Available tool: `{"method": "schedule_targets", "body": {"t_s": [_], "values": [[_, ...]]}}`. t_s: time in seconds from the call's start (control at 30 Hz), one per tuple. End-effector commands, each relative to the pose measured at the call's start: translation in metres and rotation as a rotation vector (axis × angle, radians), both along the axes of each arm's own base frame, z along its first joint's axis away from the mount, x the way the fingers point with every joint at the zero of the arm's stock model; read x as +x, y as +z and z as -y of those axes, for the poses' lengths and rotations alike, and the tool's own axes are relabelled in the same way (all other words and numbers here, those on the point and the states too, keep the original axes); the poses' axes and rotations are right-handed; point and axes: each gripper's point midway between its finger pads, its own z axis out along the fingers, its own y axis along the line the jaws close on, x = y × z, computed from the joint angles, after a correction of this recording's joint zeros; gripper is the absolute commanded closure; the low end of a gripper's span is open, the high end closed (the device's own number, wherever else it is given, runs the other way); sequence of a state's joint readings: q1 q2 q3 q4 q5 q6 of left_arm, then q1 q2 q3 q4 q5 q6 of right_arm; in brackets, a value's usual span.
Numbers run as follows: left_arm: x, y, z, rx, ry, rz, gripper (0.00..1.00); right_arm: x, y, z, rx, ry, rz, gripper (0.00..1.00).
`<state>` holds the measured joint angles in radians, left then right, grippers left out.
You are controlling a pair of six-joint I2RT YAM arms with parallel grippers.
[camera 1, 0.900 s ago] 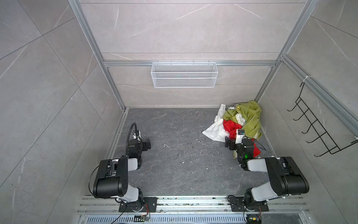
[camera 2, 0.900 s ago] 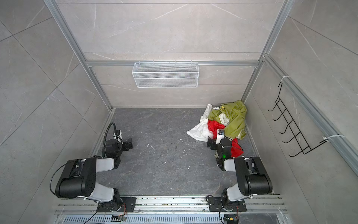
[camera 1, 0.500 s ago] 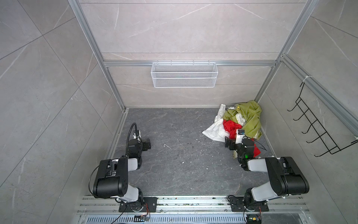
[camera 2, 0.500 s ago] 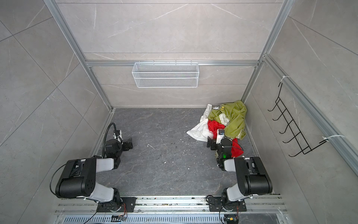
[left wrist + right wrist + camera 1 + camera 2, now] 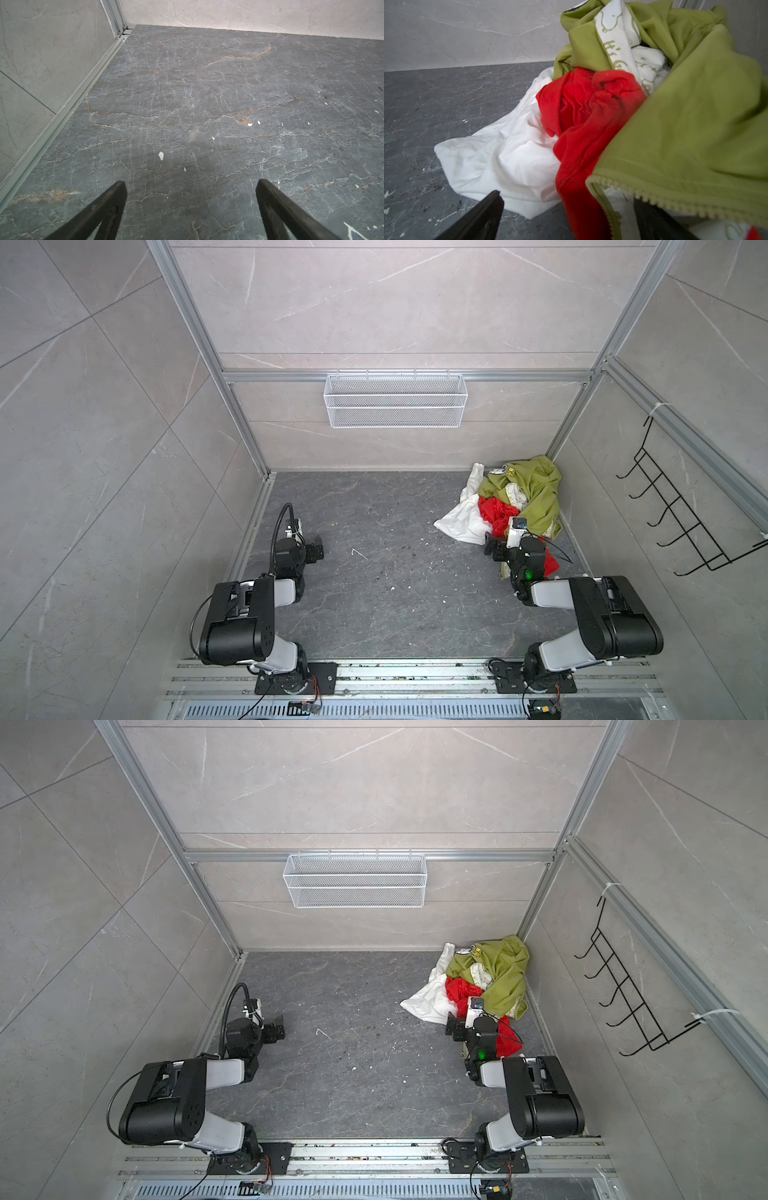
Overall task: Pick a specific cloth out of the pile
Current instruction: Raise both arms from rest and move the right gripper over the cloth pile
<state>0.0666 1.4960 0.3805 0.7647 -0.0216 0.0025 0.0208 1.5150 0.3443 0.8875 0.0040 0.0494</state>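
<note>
The pile (image 5: 515, 502) (image 5: 482, 982) lies in the back right corner of the dark floor. The red cloth (image 5: 496, 512) (image 5: 459, 990) (image 5: 581, 116) sits crumpled in it, between a white cloth (image 5: 461, 524) (image 5: 508, 158) and an olive-green cloth (image 5: 538, 493) (image 5: 695, 124). A cream printed cloth (image 5: 618, 41) shows above the red one. My right gripper (image 5: 503, 545) (image 5: 457, 1027) (image 5: 571, 201) is open at the pile's near edge. A strip of the red cloth runs between its spread jaws, and the olive hem partly covers one finger. My left gripper (image 5: 313, 549) (image 5: 276, 1031) (image 5: 191, 185) is open over bare floor, far from the pile.
A white wire basket (image 5: 395, 406) hangs on the back wall. A black hook rack (image 5: 681, 522) is fixed to the right wall. Tiled walls close in three sides, and the pile lies against the right wall. Small white flecks (image 5: 161, 155) dot the floor.
</note>
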Motion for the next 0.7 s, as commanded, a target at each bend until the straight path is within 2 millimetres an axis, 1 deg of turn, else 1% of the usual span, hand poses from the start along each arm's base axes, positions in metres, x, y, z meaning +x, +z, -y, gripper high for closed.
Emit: {"method": "schedule_targets", "body": {"t_s": [0.0,0.1,0.17,0.3,0.37,0.4,0.43,0.47,0.5,0.57,0.67], "values": [[0.004,0.009,0.000,-0.012,0.003,0.044,0.01,0.004,0.007,0.003,-0.003,-0.012,0.022,0.00],[0.004,0.012,-0.002,0.011,0.035,0.047,0.00,0.002,0.011,0.009,0.003,-0.056,0.029,0.00],[0.003,0.014,-0.002,0.025,0.045,0.046,0.00,0.001,0.016,0.009,0.001,-0.051,0.039,0.00],[0.003,0.026,-0.004,0.075,0.099,0.047,0.00,-0.003,0.027,0.011,0.000,-0.068,0.050,0.00],[0.005,0.031,-0.003,0.104,0.123,0.006,0.00,-0.006,0.036,0.018,0.009,-0.113,0.022,0.00],[0.007,0.033,-0.007,0.117,0.160,-0.021,0.00,-0.008,0.041,0.025,0.019,-0.161,-0.002,0.00],[0.007,0.032,-0.011,0.127,0.200,-0.076,0.02,-0.010,0.049,0.033,0.046,-0.230,-0.033,0.00],[0.008,0.034,-0.015,0.137,0.245,-0.114,0.05,-0.010,0.059,0.038,0.064,-0.267,-0.052,0.00],[0.011,0.037,-0.016,0.144,0.272,-0.148,0.06,-0.010,0.066,0.039,0.071,-0.281,-0.091,0.00],[0.017,0.041,-0.008,0.142,0.263,-0.184,0.07,-0.008,0.079,0.044,0.081,-0.329,-0.150,0.00],[0.028,0.048,0.022,0.141,0.179,-0.198,0.06,-0.005,0.091,0.052,0.092,-0.408,-0.236,0.00]]}}
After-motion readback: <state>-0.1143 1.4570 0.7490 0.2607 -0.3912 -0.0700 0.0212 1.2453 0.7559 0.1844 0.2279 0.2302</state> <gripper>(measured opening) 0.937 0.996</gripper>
